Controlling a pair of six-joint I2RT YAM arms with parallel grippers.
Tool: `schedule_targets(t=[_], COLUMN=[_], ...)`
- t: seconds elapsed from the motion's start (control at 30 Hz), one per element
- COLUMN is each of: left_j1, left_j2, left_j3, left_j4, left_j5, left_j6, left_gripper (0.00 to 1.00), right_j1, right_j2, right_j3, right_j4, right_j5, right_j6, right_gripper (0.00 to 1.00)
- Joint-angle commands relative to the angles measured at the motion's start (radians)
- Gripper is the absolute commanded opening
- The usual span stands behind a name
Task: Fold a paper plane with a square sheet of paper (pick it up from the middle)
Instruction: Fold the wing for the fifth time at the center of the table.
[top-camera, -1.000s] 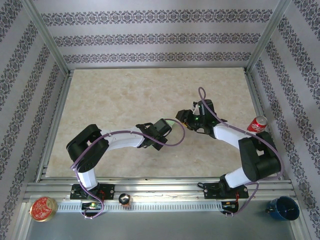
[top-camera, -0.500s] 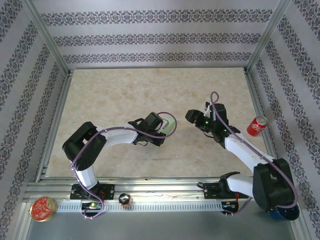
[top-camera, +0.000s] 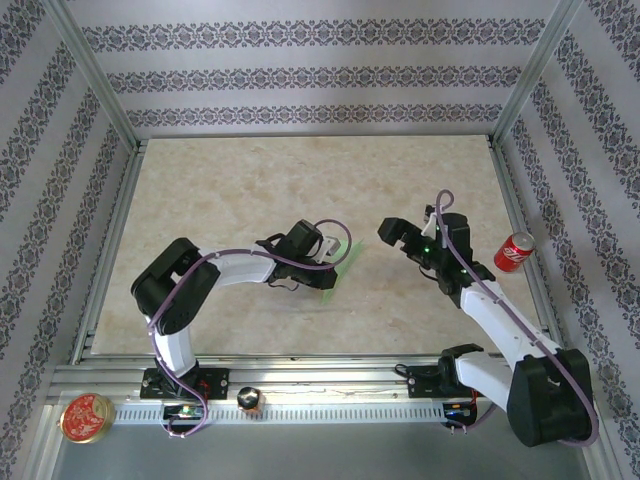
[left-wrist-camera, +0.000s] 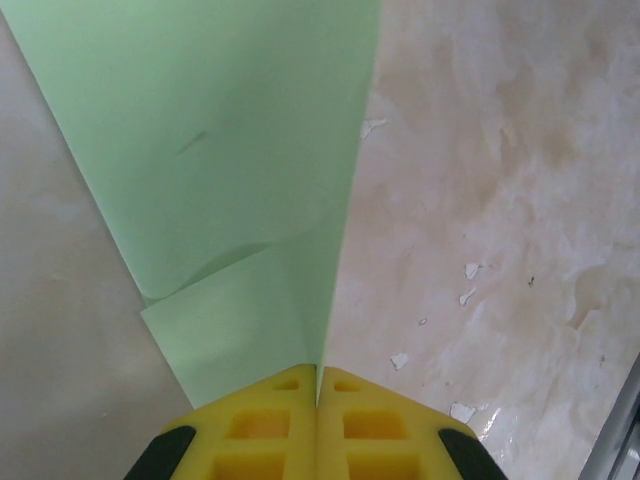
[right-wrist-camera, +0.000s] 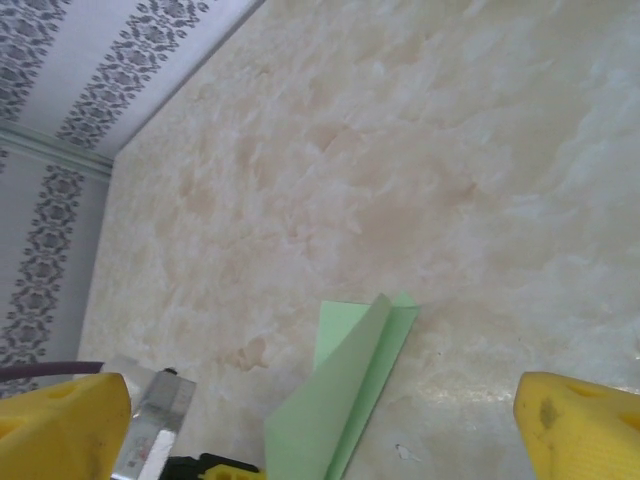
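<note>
Where the two arms are bolted to the near rail, we see a red tin (top-camera: 85, 417) at the left end. Just beyond, the left gripper (left-wrist-camera: 318, 395) reaches to the middle of the marble-patterned table (top-camera: 220, 190), its yellow fingers (left-wrist-camera: 260, 430) pressed together and pinching the near end of the paper (left-wrist-camera: 240, 150). The pale-green sheet is folded over on itself, with one sharp crease running straight away from the fingers and a smaller flap lying beside it. From above, we find the paper pointing out to the right of that gripper; whether its far tip touches the table we cannot tell. The right gripper (top-camera: 393, 236) hangs near it but apart, facing it across a bare strip of table, its fingers (right-wrist-camera: 575, 425) spread wide with nothing between them. Farther right, a red can (top-camera: 516, 250) stands upright by the table's edge, close beside the right arm. Patterned walls (top-camera: 320, 70) close the scene behind.
</note>
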Motion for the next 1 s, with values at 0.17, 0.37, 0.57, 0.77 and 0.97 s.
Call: schedule_targets(t=[0.17,0.37,0.57,0.77,0.97], left_j1=[0.017,0.03,0.045,0.048,0.054], left_j2=[0.042,0.057,0.083,0.101,0.109], left_j3=[0.007,-0.008,-0.016,-0.018,-0.033], left_j4=[0.06,0.109,0.171,0.19,0.244], left_j5=[0.081,0.124,0.184,0.209,0.235], left_j6=[-0.043,-0.08,-0.132,-0.152,-0.193], left_gripper=[0.0,0.0,0.0,0.0,0.0], right_j1=[-0.003,0.076,0.141,0.185,0.194], right_j2=[0.119,0.222,0.327,0.399,0.471], right_j3=[-0.02,-0.019,-0.005,0.023,0.041], right_j4=[0.087,0.119,0.182,0.215,0.278], right_j5=[-0.215,-0.225,-0.223,-0.217,-0.231], right_j6=[0.044,0.035,0.055,0.062,0.093], right_gripper=[0.68,0.42,0.24,0.19,0.14])
